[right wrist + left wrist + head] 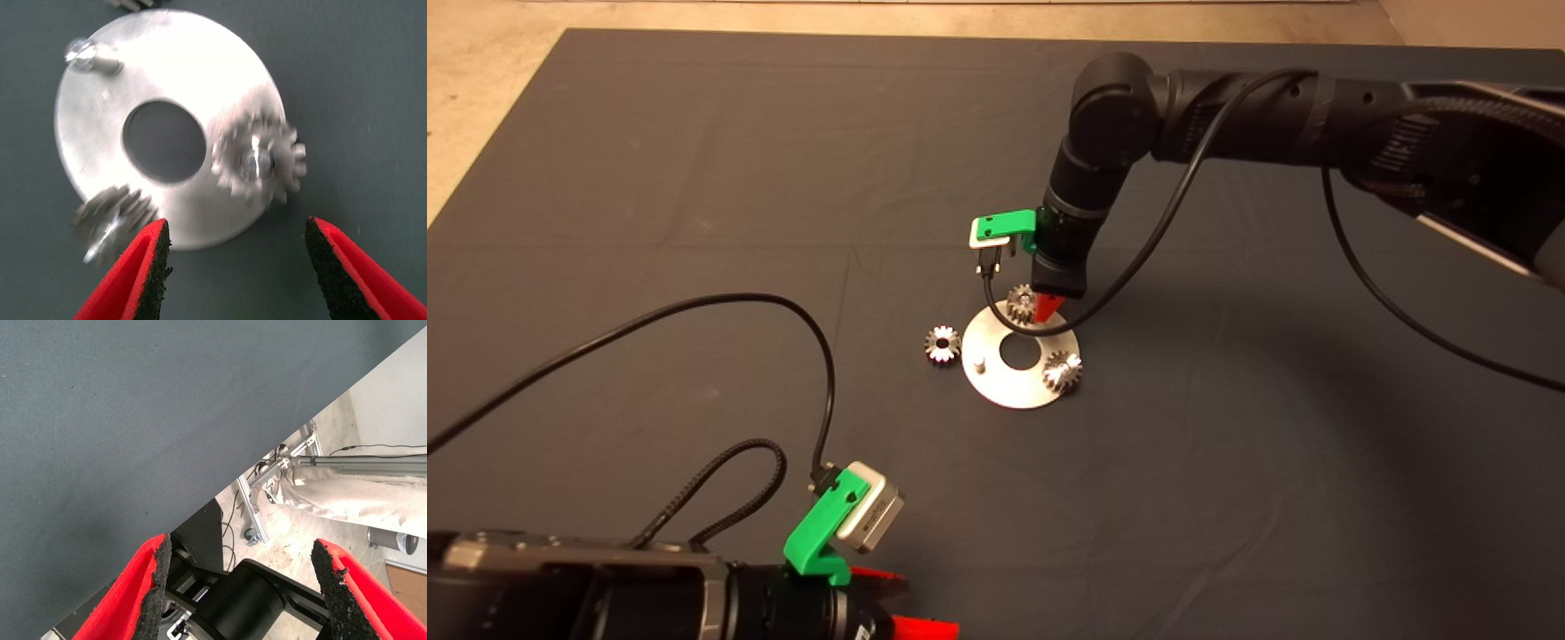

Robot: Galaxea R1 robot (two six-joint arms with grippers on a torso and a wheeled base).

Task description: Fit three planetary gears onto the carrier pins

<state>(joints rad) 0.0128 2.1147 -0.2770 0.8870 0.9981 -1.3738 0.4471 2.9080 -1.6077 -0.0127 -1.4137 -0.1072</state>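
The silver disc (pixel 1005 384) (pixel 167 60) lies mid-mat. One planetary gear (pixel 1021 305) (pixel 260 163) sits over a carrier pin at the disc's far edge, the pin's tip showing in its bore. My right gripper (pixel 1040 307) (pixel 233 267) hovers just to the right of that gear, open, its pads apart from the teeth. A second gear (pixel 1063 371) (pixel 113 217) rests at the disc's right rim, hiding any pin beneath. A bare carrier pin (pixel 979 363) (pixel 87 57) stands at the left rim. The third gear (pixel 942 344) lies on the mat beside it. My left gripper (pixel 898 609) (pixel 237 587) waits open at the lower left.
The right arm (pixel 1103 116) reaches over the mat from the right, its black cable (pixel 1138 258) looping down beside the disc. The left arm's cable (pixel 694 302) trails across the mat's left. The left wrist view shows the mat edge and floor with metal framing (pixel 280 467).
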